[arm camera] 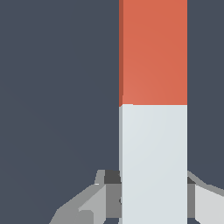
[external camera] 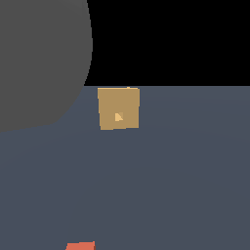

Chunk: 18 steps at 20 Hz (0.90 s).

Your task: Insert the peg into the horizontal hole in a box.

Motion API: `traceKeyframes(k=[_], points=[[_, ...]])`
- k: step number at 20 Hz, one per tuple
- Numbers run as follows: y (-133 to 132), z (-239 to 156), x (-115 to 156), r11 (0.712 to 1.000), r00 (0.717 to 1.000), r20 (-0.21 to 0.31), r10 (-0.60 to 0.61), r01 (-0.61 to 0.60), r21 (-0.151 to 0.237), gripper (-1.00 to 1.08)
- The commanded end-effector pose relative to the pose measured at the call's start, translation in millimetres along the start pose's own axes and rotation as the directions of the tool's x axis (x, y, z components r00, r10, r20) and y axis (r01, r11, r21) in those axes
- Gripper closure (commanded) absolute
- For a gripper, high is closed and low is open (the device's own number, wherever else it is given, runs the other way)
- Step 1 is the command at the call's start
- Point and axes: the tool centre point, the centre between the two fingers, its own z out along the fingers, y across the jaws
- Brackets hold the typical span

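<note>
Peg [arm camera: 153,109] sat clamped at its pale end between the gripper [arm camera: 153,197] jaws, orange end pointing away. Peg and hole [external camera: 118,116] stood well apart; insertion remained undone.

**Flat, even light and soft renders in both views**

Light is even and shadowless across the dull slate floor [external camera: 185,185]. No glare anywhere. The box [external camera: 118,108] shows blurry, low-detail edges. A dark grey out-of-focus blob [external camera: 39,58] fills one corner; black lies beyond.
</note>
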Motion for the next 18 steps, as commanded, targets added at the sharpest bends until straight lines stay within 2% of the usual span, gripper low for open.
traceKeyframes(k=[1,5,9,13,18], points=[[2.0,-0.7,6.5,1.000,1.000,0.000,-0.004,0.004,-0.001,1.08],[6.1,-2.6,26.2,1.000,1.000,0.000,-0.010,0.010,-0.001,1.08],[12.9,-5.9,59.7,1.000,1.000,0.000,-0.022,0.022,-0.001,1.08],[21.9,-10.6,107.4,0.999,0.999,0.000,-0.038,0.038,-0.001,1.08],[34.5,-17.7,179.8,0.998,0.998,0.000,-0.063,0.063,-0.001,1.08]])
